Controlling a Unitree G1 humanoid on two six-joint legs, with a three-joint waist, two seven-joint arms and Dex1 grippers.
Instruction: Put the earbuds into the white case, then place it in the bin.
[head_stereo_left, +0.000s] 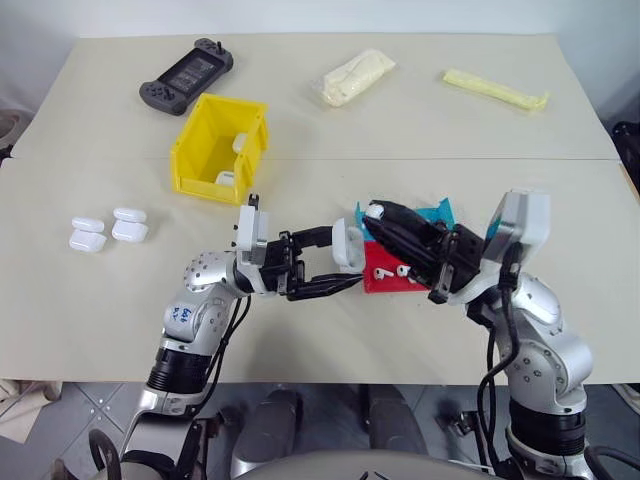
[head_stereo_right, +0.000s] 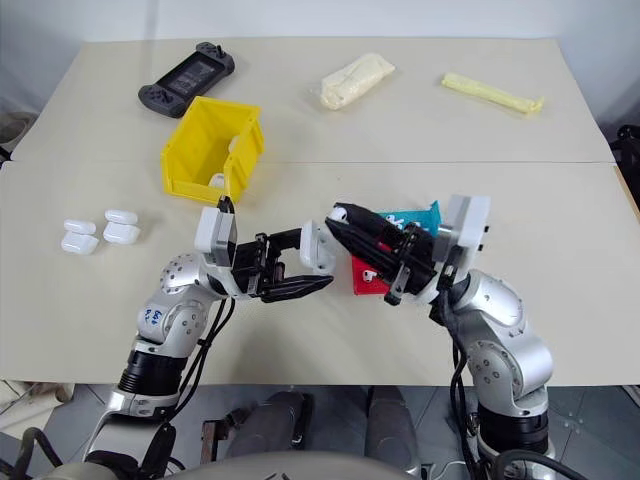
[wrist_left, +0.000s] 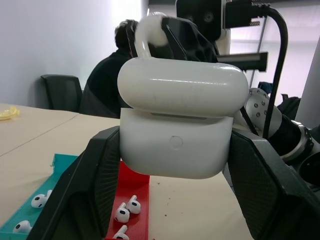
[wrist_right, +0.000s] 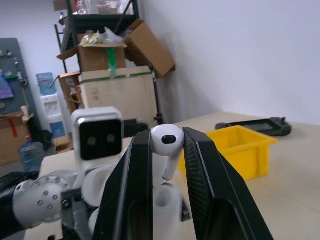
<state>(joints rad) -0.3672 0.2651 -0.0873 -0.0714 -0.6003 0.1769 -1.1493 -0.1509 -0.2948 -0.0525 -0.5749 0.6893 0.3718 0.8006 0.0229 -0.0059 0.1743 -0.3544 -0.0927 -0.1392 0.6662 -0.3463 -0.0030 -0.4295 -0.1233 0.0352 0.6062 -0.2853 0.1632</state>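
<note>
Meanwhile, the left end effector (head_stereo_left: 345, 262) was clamped shut on the white case (wrist_left: 176, 147), gripping its lower body from both sides with the hinged lid flipped up. Directly opposite and just beside it, the right end effector (wrist_right: 167, 150) was pinched nearly closed on a single earbud (wrist_right: 166, 141), held by its rounded head with the stem hanging toward the case. Both met in the air over the worktop (head_stereo_left: 420, 130), above the red tray (head_stereo_left: 385, 272) and the teal tray (head_stereo_left: 437, 213) next to it, where more loose earbuds (wrist_left: 125, 212) lay. The yellow bin (head_stereo_left: 195, 160) stood well beyond the left end effector, near the black game console (head_stereo_left: 186, 76); other open cases (head_stereo_left: 108, 230) lay far out to its outer side.

The likely trouble lay in alignment: the earbud was tiny and gripped on a glossy curve, so a slight tilt could have sent the stem against the rim of the well rather than into it, or let it squirt out. A push from the right end effector might also have twisted the case in its grip or knocked the lid.
</note>
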